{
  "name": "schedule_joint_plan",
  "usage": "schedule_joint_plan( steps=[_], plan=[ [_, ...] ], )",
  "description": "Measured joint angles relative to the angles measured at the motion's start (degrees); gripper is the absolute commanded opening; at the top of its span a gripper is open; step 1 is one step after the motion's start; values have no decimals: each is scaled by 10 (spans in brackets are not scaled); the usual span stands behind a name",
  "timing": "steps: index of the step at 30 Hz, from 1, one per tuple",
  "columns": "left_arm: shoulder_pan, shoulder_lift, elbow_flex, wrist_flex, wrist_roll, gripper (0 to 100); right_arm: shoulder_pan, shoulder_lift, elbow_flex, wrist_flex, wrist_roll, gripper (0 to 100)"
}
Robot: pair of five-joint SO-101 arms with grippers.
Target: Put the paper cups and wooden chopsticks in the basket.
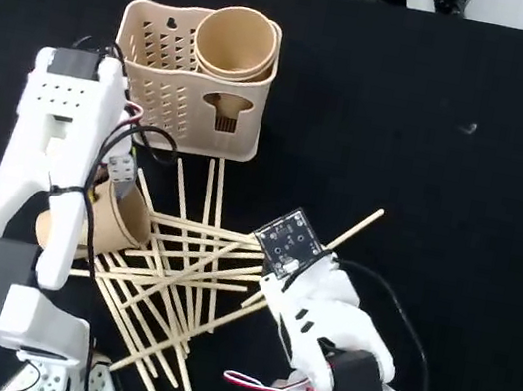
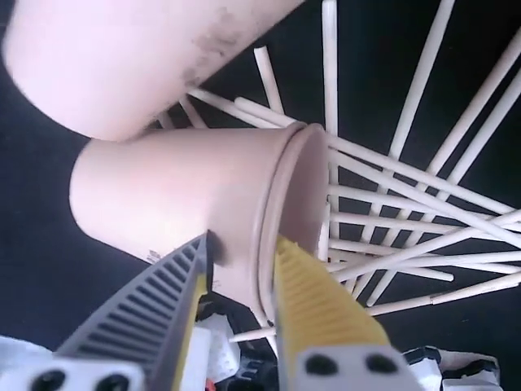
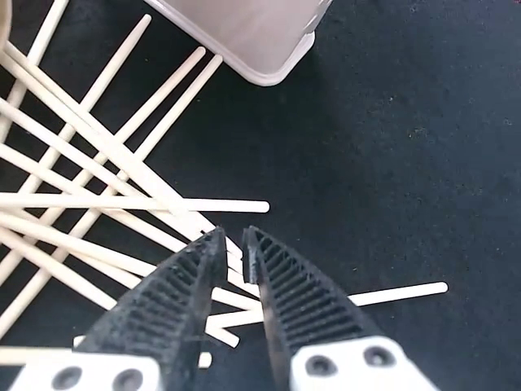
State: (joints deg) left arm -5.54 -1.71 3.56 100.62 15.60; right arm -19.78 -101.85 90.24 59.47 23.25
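So the left tool [image 2: 242,244] is at the paper cup's rim, one finger inside the mouth and one outside on the wall, still closing on it. The cup is on its side at the left edge of the chopsticks [image 1: 177,272], mouth pointing into the pile. I can't tell if it's off the tabletop [image 1: 445,187] or resting on it. A second cup [image 2: 138,57] sits right beside it, on the side away from the sticks.

Handling-wise, I'd guess these cups weigh next to nothing and crush easily. The rolled rim looks like the stiffest part, so pinching across it like this seems like the right call. Squeeze mid-wall and it'd probably dent or pop out.

The chopsticks look light, stiff and thin, and they're crisscrossed all over each other. Grab one near the middle and it should stay level. Grab it near an end and I bet it swings and drags its neighbours along.

The right tool [image 3: 230,238] hangs over the right side of the pile, almost closed, with just a sliver of gap. Sticks run right under the tips, but I can't tell if it's actually pinching one.

The basket [image 1: 181,105] is at the far side of the pile, near the stick ends, with stacked cups [image 1: 236,41] already in its right half.
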Motion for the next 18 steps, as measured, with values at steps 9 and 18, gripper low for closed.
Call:
schedule_joint_plan(
  steps=[9, 18],
  plan=[
    [-114, -122, 9, -4, -138, 30, 0, 0, 0, 0, 0, 50],
    [-253, -222, 91, -4, -253, 30, 0, 0, 0, 0, 0, 50]
  ],
)
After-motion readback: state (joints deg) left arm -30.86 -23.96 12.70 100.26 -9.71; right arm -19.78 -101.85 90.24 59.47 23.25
